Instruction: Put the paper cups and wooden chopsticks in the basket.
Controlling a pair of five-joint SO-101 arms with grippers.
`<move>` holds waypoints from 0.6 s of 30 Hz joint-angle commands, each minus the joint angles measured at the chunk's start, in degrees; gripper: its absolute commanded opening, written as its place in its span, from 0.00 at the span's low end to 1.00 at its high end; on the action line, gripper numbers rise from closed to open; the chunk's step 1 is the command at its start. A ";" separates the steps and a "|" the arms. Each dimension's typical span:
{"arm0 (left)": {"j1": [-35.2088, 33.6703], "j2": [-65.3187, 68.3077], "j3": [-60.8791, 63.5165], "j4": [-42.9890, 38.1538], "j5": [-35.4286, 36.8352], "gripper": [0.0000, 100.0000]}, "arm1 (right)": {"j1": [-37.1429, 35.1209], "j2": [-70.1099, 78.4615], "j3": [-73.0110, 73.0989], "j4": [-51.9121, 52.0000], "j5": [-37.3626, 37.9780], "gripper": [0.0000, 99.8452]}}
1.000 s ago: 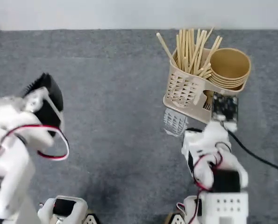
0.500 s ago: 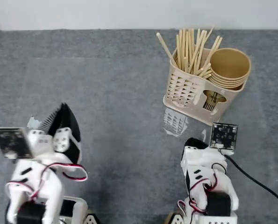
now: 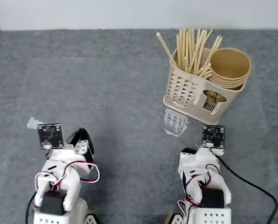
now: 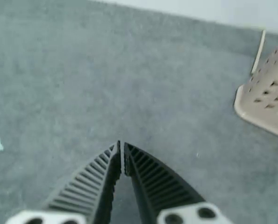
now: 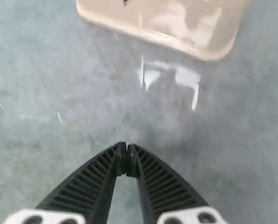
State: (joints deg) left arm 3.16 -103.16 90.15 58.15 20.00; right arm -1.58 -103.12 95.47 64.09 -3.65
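At the table's far right, the basket point(image 3: 190, 93) holds a sheaf of chopsticks point(image 3: 191, 46) upright in one compartment and a nested stack of cups point(image 3: 230, 67) in the one beside it. Both arms sit folded at the near edge of the grey mat point(image 3: 106, 84), apart from the basket. The left gripper point(image 4: 121, 148) is closed tip to tip, holding nothing. The right gripper point(image 5: 127, 150), likewise closed and empty, points toward the basket's near wall. A pale scrap point(image 3: 33, 122) lies beside the left arm.
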 commanded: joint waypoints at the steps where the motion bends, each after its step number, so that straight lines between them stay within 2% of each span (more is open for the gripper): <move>1: -0.35 -0.79 3.47 -3.52 -0.97 0.01 | 0.22 -0.75 0.97 -1.27 4.84 0.01; 5: -0.35 -0.53 6.29 -4.92 -5.54 0.01 | 0.22 -0.75 0.97 1.71 7.30 0.01; 9: -0.35 -0.44 6.29 -4.13 -6.07 0.01 | 0.22 -0.75 0.97 5.93 7.30 0.01; 13: 0.00 -0.26 6.29 -1.67 -10.81 0.01 | 0.22 -0.75 0.97 7.60 7.30 0.01; 18: -0.26 -0.26 6.29 5.27 -16.35 0.01 | 0.48 -0.75 0.97 11.03 7.30 0.01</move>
State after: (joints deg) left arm 3.08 -103.16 96.84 60.62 6.46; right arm -1.67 -103.12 95.47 73.49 3.12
